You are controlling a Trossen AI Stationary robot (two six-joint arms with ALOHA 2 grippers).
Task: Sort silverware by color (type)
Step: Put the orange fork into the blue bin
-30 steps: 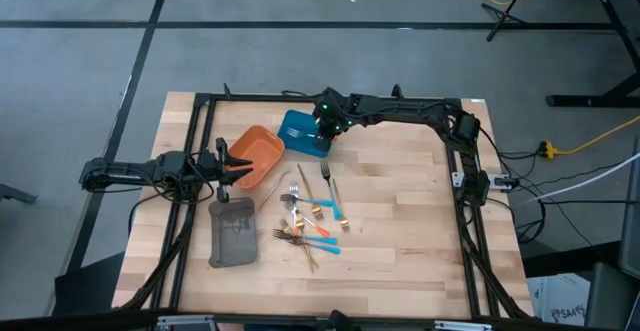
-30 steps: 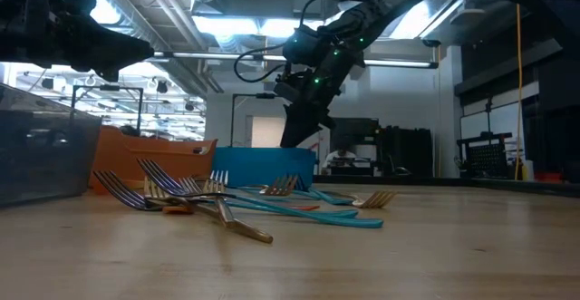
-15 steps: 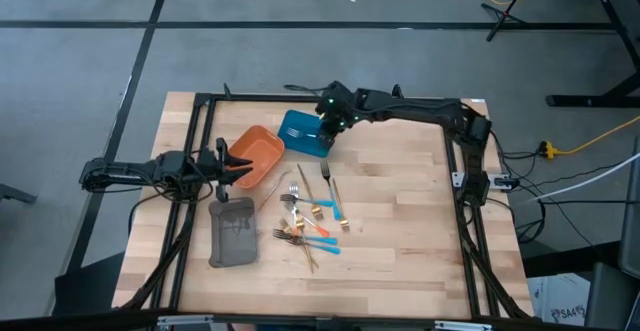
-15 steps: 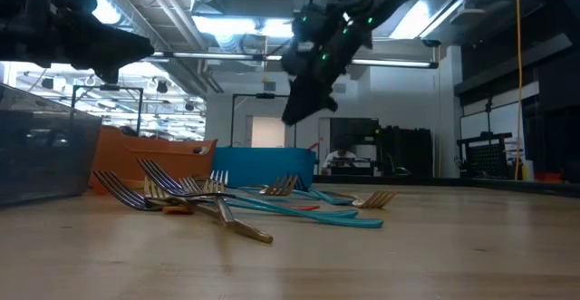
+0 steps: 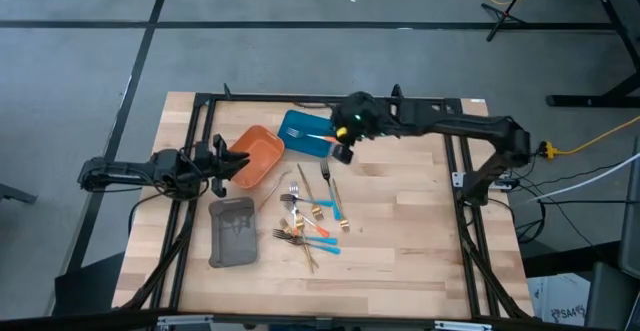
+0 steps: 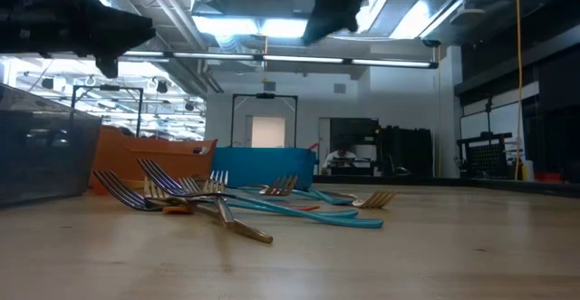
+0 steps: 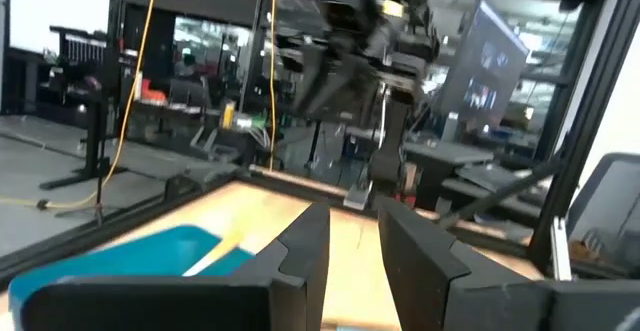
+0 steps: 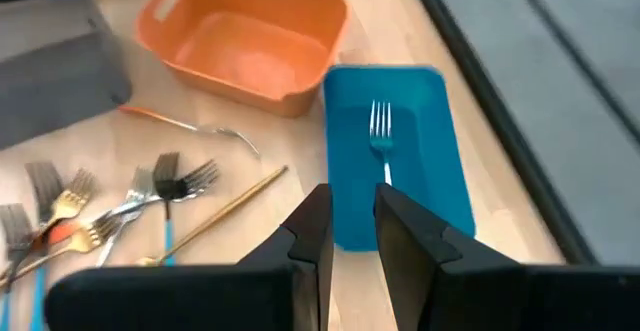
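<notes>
Blue tray (image 8: 400,161) has one fork (image 8: 381,136); orange tray (image 8: 245,41) empty, approx. a dozen pcs in pile (image 5: 312,221). Right gripper (image 8: 350,233) and left gripper (image 7: 352,256) narrow, empty.

Left gripper (image 7: 352,246) with empty dark fingers (image 7: 305,251) slightly parted. Beyond, blue tray (image 7: 120,261) on the wooden table (image 7: 480,261), a pale blurred piece lying in it. Farther off, right gripper (image 7: 330,96) raised above the table.
</notes>
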